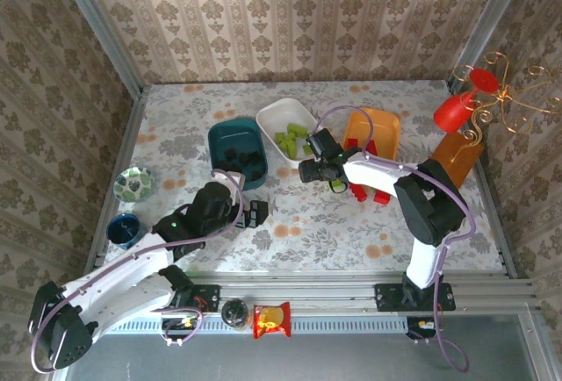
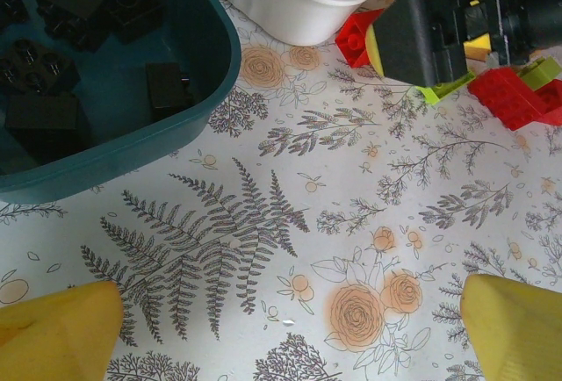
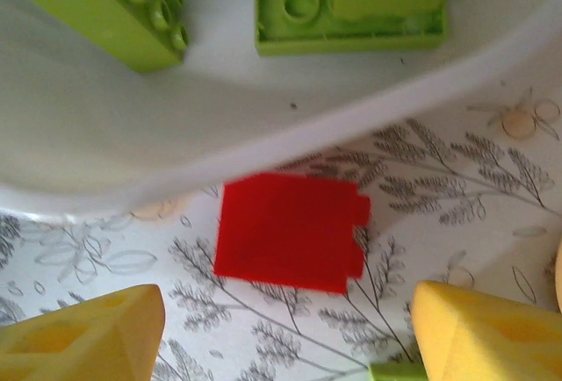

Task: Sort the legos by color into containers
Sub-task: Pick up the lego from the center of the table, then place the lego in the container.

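Observation:
The dark teal tub [image 1: 235, 146] holds several black legos [image 2: 53, 56]. In the white tub [image 1: 283, 118] lie lime legos [image 3: 132, 8]. The orange tub [image 1: 376, 128] stands to its right. My right gripper [image 1: 309, 170] hangs open just outside the white tub's wall [image 3: 263, 135], with a red lego [image 3: 290, 232] on the cloth ahead of its yellow fingertips [image 3: 83, 337]. More red legos [image 2: 518, 100] and a lime lego [image 2: 439, 91] lie beside it. My left gripper [image 1: 255, 212] is open over bare cloth near the teal tub [image 2: 114, 144], nothing between its fingers [image 2: 57, 333].
A small patterned bowl [image 1: 133, 183] and a blue cup [image 1: 123, 229] sit at the left edge. An amber box [image 1: 457, 157] and a red cup on a gold wire stand [image 1: 457, 111] are at the right. A snack packet [image 1: 271, 319] lies by the arm bases.

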Action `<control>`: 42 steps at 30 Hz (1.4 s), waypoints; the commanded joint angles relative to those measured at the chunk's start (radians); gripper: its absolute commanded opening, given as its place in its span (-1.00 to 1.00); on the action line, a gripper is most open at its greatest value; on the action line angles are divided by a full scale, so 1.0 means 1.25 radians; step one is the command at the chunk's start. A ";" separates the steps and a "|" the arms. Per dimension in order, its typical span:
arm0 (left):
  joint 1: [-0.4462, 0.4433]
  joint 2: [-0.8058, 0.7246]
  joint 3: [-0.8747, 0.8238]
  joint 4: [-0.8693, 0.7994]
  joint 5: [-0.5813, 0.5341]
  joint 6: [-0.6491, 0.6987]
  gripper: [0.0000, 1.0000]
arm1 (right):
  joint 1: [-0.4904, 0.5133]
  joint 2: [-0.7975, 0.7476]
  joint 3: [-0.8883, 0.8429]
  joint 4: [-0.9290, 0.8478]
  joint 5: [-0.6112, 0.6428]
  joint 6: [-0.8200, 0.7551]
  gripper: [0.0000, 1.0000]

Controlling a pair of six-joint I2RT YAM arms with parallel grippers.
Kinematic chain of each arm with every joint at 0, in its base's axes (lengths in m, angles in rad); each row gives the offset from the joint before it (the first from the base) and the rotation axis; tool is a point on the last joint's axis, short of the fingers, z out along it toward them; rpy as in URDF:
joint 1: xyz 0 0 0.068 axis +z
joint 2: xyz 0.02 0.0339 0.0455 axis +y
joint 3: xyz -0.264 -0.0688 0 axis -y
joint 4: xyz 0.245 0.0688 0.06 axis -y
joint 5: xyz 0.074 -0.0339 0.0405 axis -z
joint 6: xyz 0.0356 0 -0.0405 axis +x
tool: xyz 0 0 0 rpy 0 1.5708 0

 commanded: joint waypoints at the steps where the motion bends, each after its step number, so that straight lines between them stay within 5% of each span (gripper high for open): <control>1: -0.007 -0.006 0.000 -0.014 -0.013 -0.014 1.00 | 0.004 0.038 0.039 0.006 0.028 -0.019 0.50; 8: -0.007 -0.004 0.002 -0.020 -0.011 -0.013 0.99 | 0.008 0.083 0.046 0.013 0.039 -0.016 0.33; 15: -0.007 0.013 0.014 -0.022 -0.002 -0.010 1.00 | 0.014 0.081 0.048 0.029 0.025 -0.025 -0.08; 25: -0.007 0.023 0.014 -0.002 0.008 -0.003 1.00 | 0.015 -0.188 -0.106 0.060 0.029 -0.002 -0.28; 29: -0.007 0.038 0.017 0.012 0.018 0.002 1.00 | -0.051 -0.251 -0.114 0.016 0.063 0.022 -0.33; 38: -0.007 0.061 0.033 0.026 0.040 0.019 1.00 | -0.187 -0.192 -0.037 -0.028 0.081 0.064 -0.29; 40: -0.008 0.071 0.038 0.024 0.042 0.026 1.00 | -0.201 -0.168 -0.006 -0.046 0.090 0.072 -0.13; 42: -0.007 0.081 0.042 0.027 0.050 0.032 1.00 | -0.212 -0.152 0.023 -0.066 0.082 0.078 0.30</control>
